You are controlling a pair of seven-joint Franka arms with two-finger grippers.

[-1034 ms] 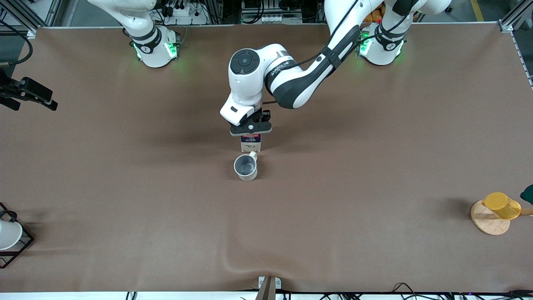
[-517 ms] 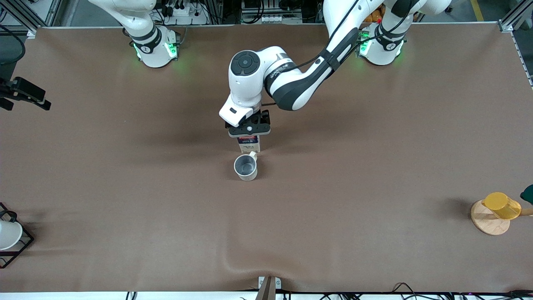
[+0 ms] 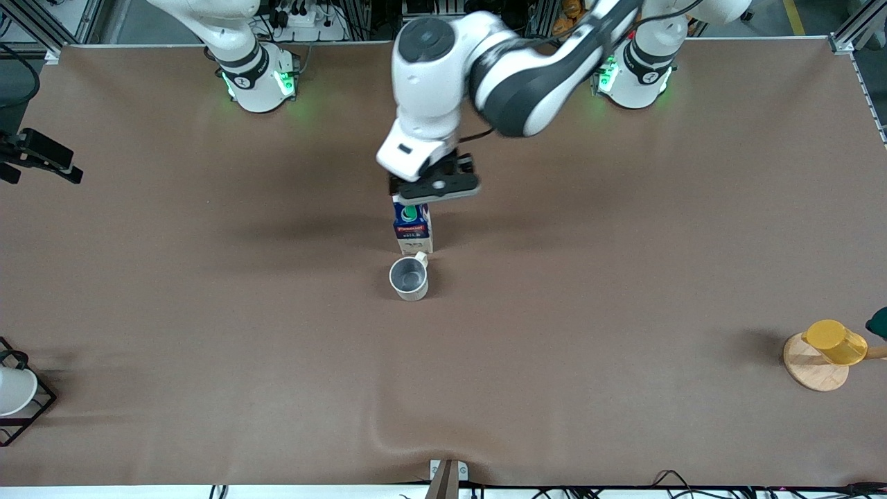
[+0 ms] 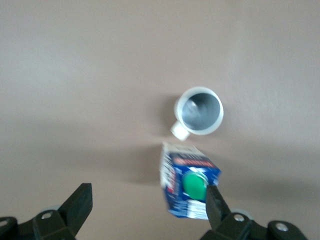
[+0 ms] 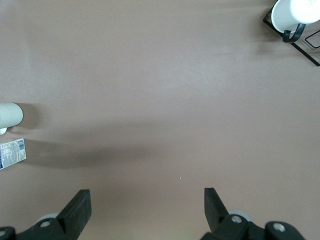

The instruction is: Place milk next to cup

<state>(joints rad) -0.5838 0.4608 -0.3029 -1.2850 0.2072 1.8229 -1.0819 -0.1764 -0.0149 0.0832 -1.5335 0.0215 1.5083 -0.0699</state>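
Note:
The milk (image 3: 413,229), a dark-blue carton with a green cap, stands upright on the brown table. It is just farther from the front camera than the cup (image 3: 409,277), close to the mug's handle. My left gripper (image 3: 433,187) hangs open in the air over the milk and holds nothing. In the left wrist view the milk (image 4: 190,187) sits beside one finger of the left gripper (image 4: 148,199), off its middle, with the cup (image 4: 199,111) next to it. My right gripper (image 3: 48,158) waits open over the table's edge at the right arm's end.
A yellow cup (image 3: 835,343) on a round wooden base (image 3: 814,374) sits at the left arm's end. A white cup in a black wire rack (image 3: 14,391) stands at the right arm's end, near the front camera. The cloth has a wrinkle (image 3: 395,433) near the front edge.
My left gripper has opened, let go of the milk and risen above it. The milk stays standing by the cup. The right gripper drew back slightly toward the table's edge.

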